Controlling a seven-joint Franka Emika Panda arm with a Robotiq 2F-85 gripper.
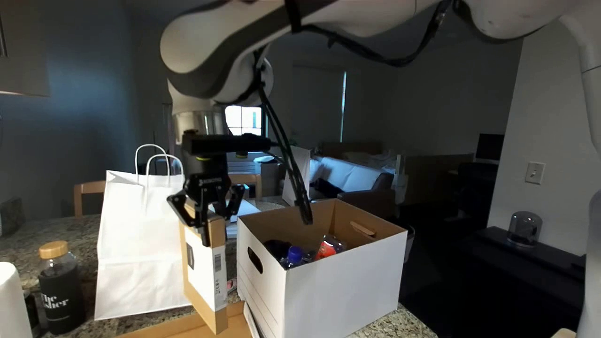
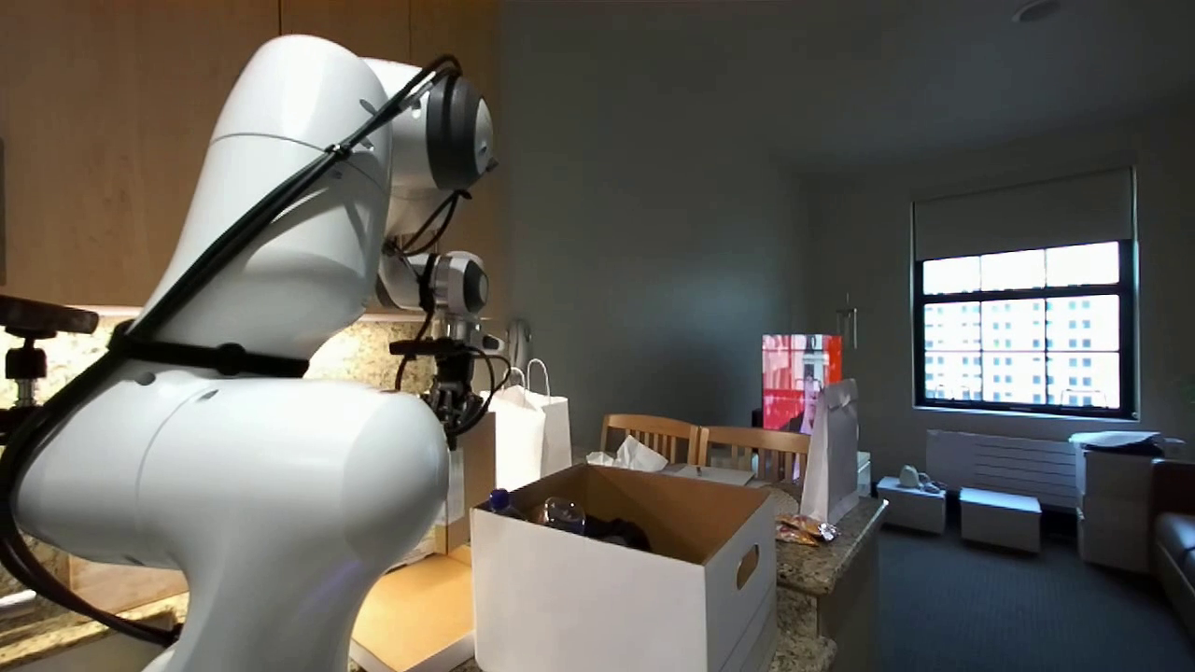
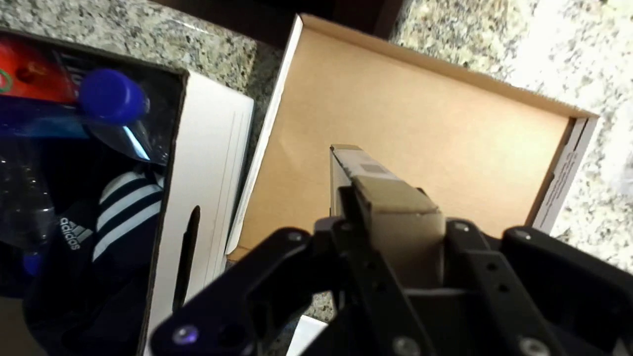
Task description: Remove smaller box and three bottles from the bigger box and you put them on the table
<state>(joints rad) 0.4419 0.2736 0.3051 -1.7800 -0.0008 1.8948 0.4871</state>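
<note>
Currently the tool (image 3: pixel 403 217) is clamped on the upper end of the smaller box (image 1: pixel 202 272), a finger against each broad face; presumably gripped across its thin dimension because the wide way would exceed the jaws. Box hangs on end: long axis near vertical, lower end pointing down, narrow barcoded edge showing in an exterior view. It is out of the bigger box (image 1: pixel 345 281), near the wall with the handle slot, over a shallow cardboard tray (image 3: pixel 410 113) on the speckled table (image 3: pixel 499 39); whether its lower end touches, cannot tell. Likely step: setting down; the upright pose should clear that wall. Inside the bigger box: blue-capped bottle (image 1: pixel 295 256), cap uppermost; red-labelled bottle (image 1: pixel 327 248), tilted; a clear bottle (image 3: pixel 24 198), apparently lying on its side by dark clothing (image 3: pixel 74 282).
</note>
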